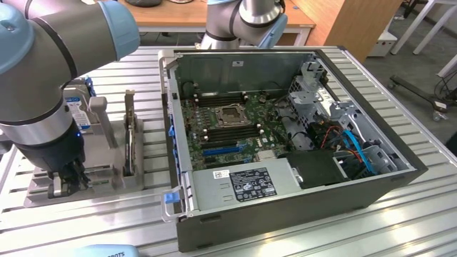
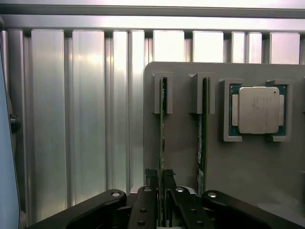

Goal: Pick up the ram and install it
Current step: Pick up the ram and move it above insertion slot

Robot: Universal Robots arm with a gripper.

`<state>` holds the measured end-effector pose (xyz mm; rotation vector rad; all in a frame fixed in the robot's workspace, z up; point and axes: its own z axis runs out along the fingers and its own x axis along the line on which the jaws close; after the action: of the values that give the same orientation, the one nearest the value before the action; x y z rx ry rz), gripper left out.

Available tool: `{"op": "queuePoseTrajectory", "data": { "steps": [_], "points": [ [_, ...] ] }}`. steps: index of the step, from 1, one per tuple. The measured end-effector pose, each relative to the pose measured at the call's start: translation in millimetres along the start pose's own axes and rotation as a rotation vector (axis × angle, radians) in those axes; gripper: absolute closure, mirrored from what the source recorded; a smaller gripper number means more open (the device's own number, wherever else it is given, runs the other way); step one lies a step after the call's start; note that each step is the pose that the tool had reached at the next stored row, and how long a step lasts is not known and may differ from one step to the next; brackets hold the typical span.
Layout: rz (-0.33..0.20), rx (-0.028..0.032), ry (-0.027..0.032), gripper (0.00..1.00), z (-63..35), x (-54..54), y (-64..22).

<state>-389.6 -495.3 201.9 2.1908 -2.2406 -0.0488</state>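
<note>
In the wrist view the ram (image 2: 162,119) is a thin green stick standing on edge in a slot of the grey holder (image 2: 183,143). My gripper (image 2: 160,177) is down over the stick's middle, its two black fingers (image 2: 151,175) pressed against either side of it. A second green stick (image 2: 202,138) stands in the neighbouring slot. In the exterior view the gripper (image 1: 68,179) is low over the grey holder (image 1: 39,195) on the exterior view's left, beside the open computer case (image 1: 286,134). The motherboard (image 1: 228,123) lies exposed inside the case.
A square silver processor chip (image 2: 259,109) sits in its own pocket of the holder. A tall dark card with a metal bracket (image 1: 129,134) stands upright between holder and case. The case wall (image 1: 171,134), drive cage (image 1: 321,101) and cables crowd the interior.
</note>
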Motion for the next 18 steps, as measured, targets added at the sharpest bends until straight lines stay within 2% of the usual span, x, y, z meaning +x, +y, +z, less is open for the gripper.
{"op": "queuePoseTrajectory", "data": {
  "steps": [18],
  "points": [
    [0.0, -0.0001, 0.0, 0.81, 0.2, -0.3, -0.7]
  ]
}}
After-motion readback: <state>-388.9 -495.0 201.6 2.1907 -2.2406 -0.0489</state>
